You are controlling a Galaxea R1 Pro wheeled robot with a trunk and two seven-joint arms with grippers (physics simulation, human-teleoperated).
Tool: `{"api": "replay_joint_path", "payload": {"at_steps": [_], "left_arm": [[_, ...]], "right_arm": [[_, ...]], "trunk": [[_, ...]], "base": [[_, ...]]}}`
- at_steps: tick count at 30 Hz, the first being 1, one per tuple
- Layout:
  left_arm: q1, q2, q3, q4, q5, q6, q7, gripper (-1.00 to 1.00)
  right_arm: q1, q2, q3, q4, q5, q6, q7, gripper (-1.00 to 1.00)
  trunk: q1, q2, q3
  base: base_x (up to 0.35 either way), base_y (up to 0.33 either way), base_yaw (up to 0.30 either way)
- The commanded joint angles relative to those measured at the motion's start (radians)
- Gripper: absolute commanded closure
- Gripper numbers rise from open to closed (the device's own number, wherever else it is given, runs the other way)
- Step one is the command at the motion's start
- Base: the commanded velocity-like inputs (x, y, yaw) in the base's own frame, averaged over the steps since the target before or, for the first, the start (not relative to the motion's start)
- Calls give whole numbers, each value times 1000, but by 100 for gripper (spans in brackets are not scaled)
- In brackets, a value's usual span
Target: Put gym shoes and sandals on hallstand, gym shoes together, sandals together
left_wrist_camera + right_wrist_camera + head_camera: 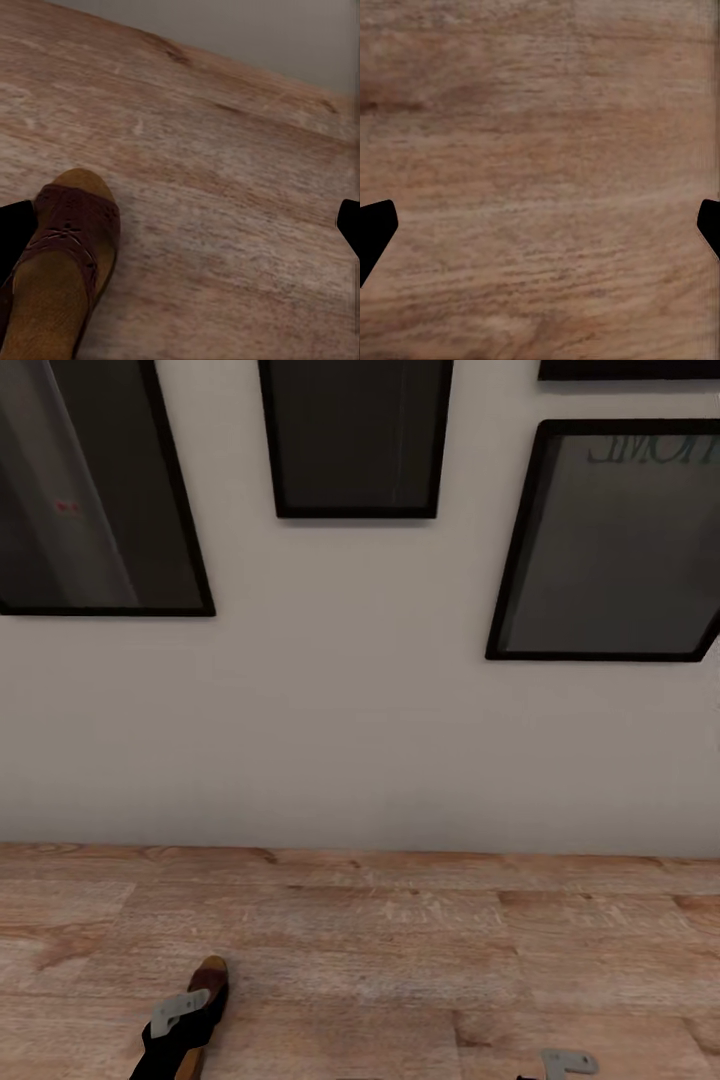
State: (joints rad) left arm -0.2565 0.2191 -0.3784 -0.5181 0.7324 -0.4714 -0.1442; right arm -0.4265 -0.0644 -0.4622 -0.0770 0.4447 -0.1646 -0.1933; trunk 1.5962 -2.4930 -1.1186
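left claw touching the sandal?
Cannot tell. In the left wrist view one finger overlaps the sandal at the frame edge; the head view shows the left claw over it, contact unclear.

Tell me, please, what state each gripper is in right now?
Left gripper: jaws open, sandal near one, ungripped.
Right gripper: jaws open, empty.

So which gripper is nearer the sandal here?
Left. The left gripper is right at the sandal, whose toe pokes out past it. The right gripper is far off across the bare floor.
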Motion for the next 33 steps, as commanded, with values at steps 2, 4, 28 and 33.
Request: {"api": "replay_joint_path", "payload": {"at_steps": [2,4,28,33], "left_arm": [[0,0,0,0,0,0,0,-100],[0,0,1,0,0,0,0,-100],[0,9,3,0,-1,-4,0,-100],[0,34,3,0,-1,-4,0,-100]], "right_arm": [[0,0,0,3,0,-2,0,-100],[0,0,0,4,0,-2,0,-100],[4,0,2,11,2,-5,22,-100],[4,0,1,11,2,-6,24,-100]], "trunk": [[0,0,0],[0,0,0],[0,0,0],[0,0,0]], "base": [[23,-100,0],[18,-80,0],[4,-16,0],[0,-1,0]]}}
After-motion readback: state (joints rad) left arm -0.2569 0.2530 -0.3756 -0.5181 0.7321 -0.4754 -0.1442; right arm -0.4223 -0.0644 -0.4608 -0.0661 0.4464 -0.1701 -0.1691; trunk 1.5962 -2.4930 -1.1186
